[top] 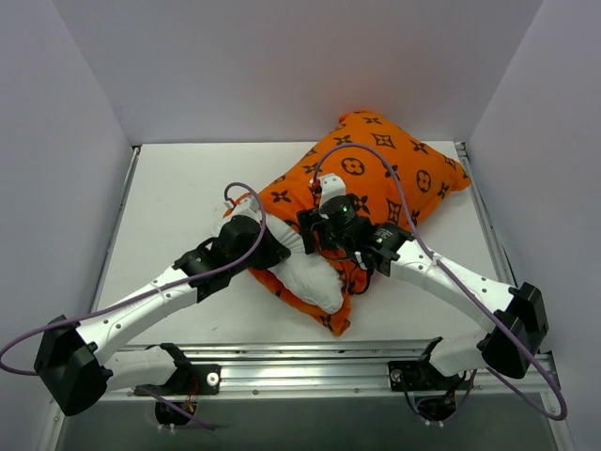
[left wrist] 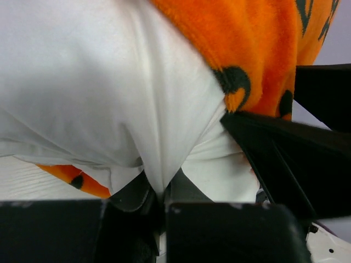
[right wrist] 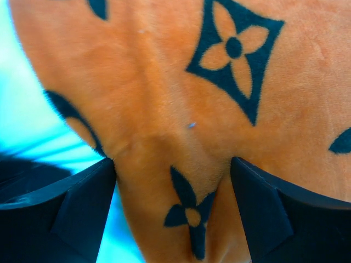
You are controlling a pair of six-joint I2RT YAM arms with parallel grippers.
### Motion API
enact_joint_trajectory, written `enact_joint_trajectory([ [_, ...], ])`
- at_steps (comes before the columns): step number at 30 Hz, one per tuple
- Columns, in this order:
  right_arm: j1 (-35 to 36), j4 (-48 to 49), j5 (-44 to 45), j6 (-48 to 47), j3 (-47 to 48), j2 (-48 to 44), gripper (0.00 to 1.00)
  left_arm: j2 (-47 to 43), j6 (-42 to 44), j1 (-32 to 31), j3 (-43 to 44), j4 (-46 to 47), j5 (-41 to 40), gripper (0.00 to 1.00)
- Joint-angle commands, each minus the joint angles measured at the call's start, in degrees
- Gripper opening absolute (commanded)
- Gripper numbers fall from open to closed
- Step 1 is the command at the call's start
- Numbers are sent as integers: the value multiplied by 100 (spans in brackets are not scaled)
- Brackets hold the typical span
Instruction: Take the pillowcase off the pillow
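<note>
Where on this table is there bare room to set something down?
Bare table between the left wall and the left arm; also the back strip left of the pillowcase. Crowded at centre, where the left gripper and right gripper meet the pillow.

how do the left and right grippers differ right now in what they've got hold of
The left gripper is pinched tight on a thin fold of the white pillow; the right gripper stands wide around a thick bunch of the orange pillowcase. Left works the bared pillow end, right the covered part. Both have fabric between their fingers.
</note>
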Motion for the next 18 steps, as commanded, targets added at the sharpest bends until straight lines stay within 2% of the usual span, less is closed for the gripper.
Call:
enact_joint_trajectory([
  [1,-57,-281,1023,163,69,286,72,-398,288,-1,434,-399,-297,2],
  [3,-371,-360,1340,285,51,400,58,-512,368,-10,556,-522,-297,2],
  [4,-556,-361,1454,408,-10,409,40,-556,394,8,618,-732,-314,2],
  [5,-767,-352,1482,479,-37,400,31,-643,464,8,689,-882,-341,2],
  [6,-1256,-326,1525,566,-63,374,13,-696,508,8,881,-1066,-445,2],
  [7,-1514,-299,1622,750,-89,365,5,-749,569,8,1004,-1477,-516,2],
  [8,-1795,-264,1614,830,-133,348,0,-819,692,8,1119,-1673,-577,2],
  [10,-2618,-203,1491,1032,-81,409,0,-1065,798,25,1470,-2268,-788,2],
  [13,-3490,-141,1421,1200,156,637,0,-1478,948,69,1935,-2972,-1069,2],
  [18,-4512,105,1087,1674,245,840,0,-2243,1150,210,2525,-3756,-1667,2],
])
